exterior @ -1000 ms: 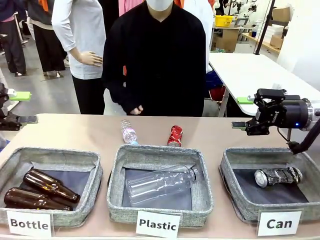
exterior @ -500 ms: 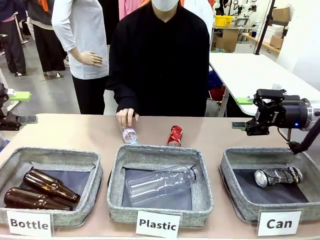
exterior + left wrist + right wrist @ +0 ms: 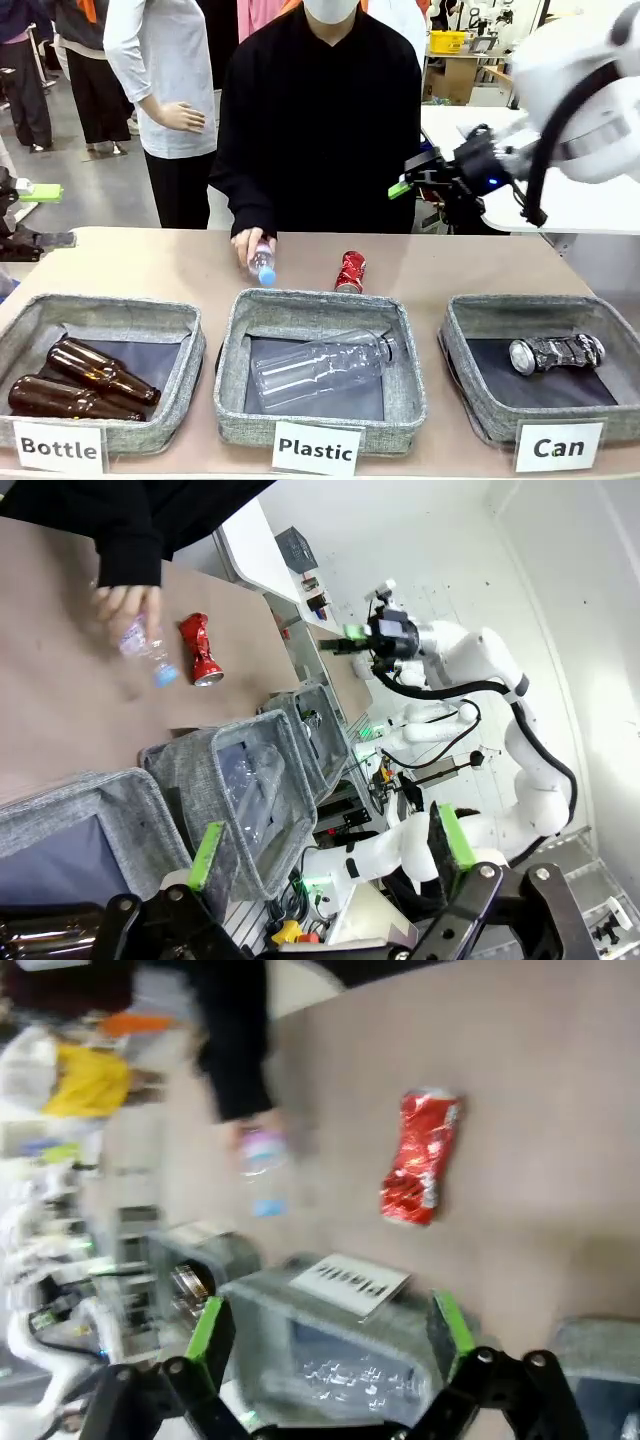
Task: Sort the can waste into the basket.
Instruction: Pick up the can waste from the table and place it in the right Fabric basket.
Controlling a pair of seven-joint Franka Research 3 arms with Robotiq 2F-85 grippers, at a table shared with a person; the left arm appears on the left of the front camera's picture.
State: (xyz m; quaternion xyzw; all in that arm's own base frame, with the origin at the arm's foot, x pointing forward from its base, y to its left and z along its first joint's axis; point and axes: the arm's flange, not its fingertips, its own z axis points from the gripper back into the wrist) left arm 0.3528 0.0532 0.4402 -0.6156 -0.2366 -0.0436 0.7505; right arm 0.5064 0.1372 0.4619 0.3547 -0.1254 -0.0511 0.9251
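Note:
A red crushed can [image 3: 350,271] lies on the table behind the middle basket, and my left wrist view catches the same red can [image 3: 202,650]. A black-and-silver can [image 3: 555,352] lies inside the grey "Can" basket [image 3: 462,325] at the front right. My right gripper [image 3: 412,173] hangs open above the table's far side, right of the person. In its wrist view the red can [image 3: 420,1157] lies ahead of the open right gripper [image 3: 330,1328]. At the left edge, my left gripper [image 3: 45,215] is open and holds nothing; its wrist view shows the spread left gripper [image 3: 330,845].
The person's hand [image 3: 245,243] holds a small clear bottle [image 3: 262,265] on the table left of the red can. The "Plastic" basket [image 3: 235,340] holds a clear bottle. The "Bottle" basket [image 3: 25,320] holds two brown bottles.
My right arm swung from above the Can basket to the left, toward the table's middle. The person's hand came down onto the small clear bottle and shifted it.

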